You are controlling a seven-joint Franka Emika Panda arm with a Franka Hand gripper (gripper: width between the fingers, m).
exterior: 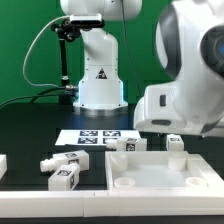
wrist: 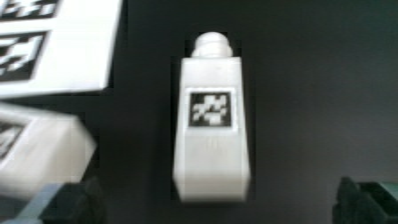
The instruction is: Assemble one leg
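Observation:
In the wrist view a leg (wrist: 214, 115) lies flat on the black table: a white block with a tag marker on top and a narrower stub end (wrist: 212, 43). My gripper (wrist: 217, 205) is open above its broad end, with one dark fingertip (wrist: 71, 205) on each side, well clear of it. A second leg (wrist: 36, 145) lies blurred beside it. In the exterior view several legs lie on the table: two (exterior: 62, 168) toward that view's left, and two (exterior: 125, 143) behind the panel. My arm (exterior: 190, 90) looms at that view's right and hides the gripper itself.
The marker board (exterior: 100, 135) lies mid-table, and its corner shows in the wrist view (wrist: 54, 45). The large flat white panel with a raised rim (exterior: 160, 172) lies at the front right of the exterior view. The robot base (exterior: 98, 80) stands behind.

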